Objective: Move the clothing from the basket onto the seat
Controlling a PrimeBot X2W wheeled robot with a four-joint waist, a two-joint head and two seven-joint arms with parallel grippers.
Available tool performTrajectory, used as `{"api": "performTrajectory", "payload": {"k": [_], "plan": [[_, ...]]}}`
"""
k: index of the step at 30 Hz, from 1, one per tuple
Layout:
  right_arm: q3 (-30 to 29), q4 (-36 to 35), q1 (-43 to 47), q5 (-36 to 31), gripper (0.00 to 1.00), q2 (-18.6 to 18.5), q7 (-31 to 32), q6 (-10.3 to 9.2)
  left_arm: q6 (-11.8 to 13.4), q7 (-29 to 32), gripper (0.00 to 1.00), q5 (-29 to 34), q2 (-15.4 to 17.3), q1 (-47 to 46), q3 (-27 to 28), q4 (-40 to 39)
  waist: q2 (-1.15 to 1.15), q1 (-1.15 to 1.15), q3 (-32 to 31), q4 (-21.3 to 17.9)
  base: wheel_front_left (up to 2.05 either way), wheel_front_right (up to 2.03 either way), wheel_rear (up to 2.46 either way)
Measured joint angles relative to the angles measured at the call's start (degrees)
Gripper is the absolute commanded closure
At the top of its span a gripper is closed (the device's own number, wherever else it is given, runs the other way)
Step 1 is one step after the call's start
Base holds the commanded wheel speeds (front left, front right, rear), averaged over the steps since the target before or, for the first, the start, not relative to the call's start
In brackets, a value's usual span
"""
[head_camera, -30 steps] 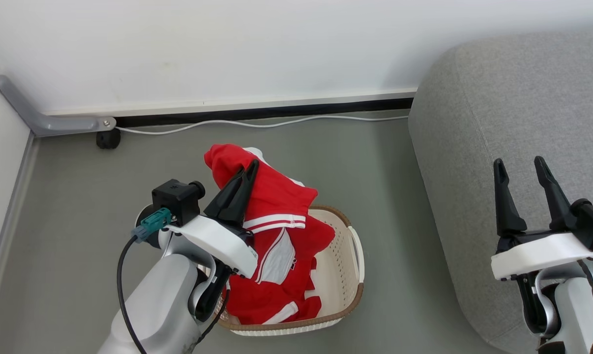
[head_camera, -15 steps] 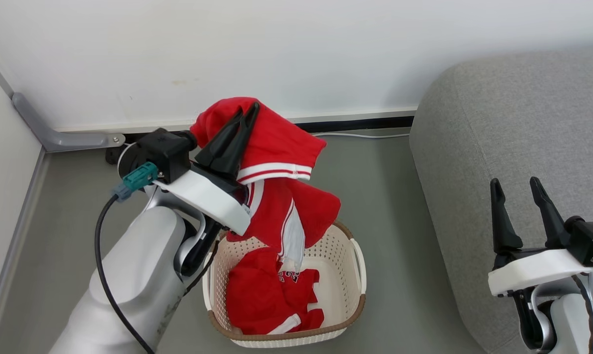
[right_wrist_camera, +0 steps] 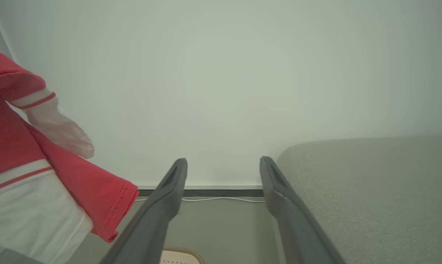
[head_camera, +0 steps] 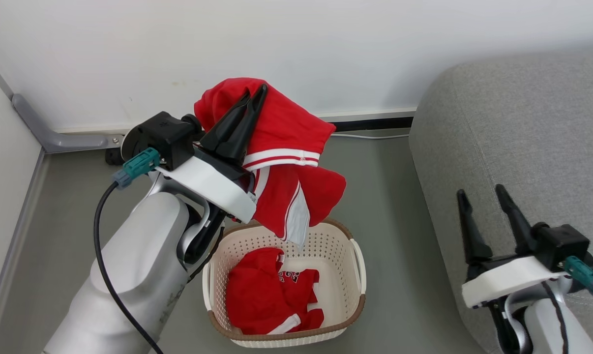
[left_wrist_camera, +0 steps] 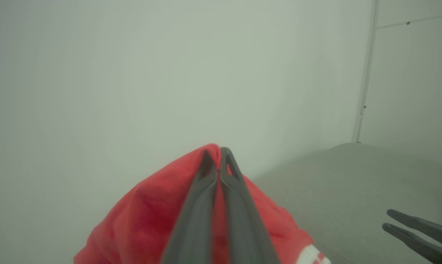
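Note:
My left gripper [head_camera: 256, 89] is shut on a bright red garment with white stripe trim [head_camera: 286, 132], held high above the cream perforated basket [head_camera: 358, 265]; its lower end hangs just over the basket's far rim. More red clothing [head_camera: 262, 295] with a white number print lies in the basket's bottom. The left wrist view shows the left gripper [left_wrist_camera: 215, 150] pinching the red cloth [left_wrist_camera: 144, 205]. The grey seat [head_camera: 513, 128] stands to the right. My right gripper [head_camera: 480, 191] is open and empty over the seat's left side; its wrist view shows the gripper [right_wrist_camera: 223, 160], the hanging garment [right_wrist_camera: 8, 139] and the seat [right_wrist_camera: 371, 183].
A white wall runs close behind, with a dark baseboard and a white cable [head_camera: 370, 136] on the grey floor. A grey metal bracket [head_camera: 55, 137] and a small black foot [head_camera: 112, 156] sit at the left corner. A side panel closes the left.
My left arm has raised the red garment up out of the basket, uncovering the clothing beneath. The right gripper has shifted left and lower in the head view. The camera tilted too.

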Motion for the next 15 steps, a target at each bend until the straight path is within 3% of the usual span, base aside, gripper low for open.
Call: {"api": "performTrajectory", "payload": {"k": [15], "plan": [[32.15, -0.99, -12.27, 13.70, 0.00, -3.11, 0.01, 0.15, 0.00, 0.00, 1.00, 0.00, -2.15, -2.71, -1.64, 0.04, 0.00, 0.00, 2.24, 1.91, 0.00, 0.00, 0.00]]}}
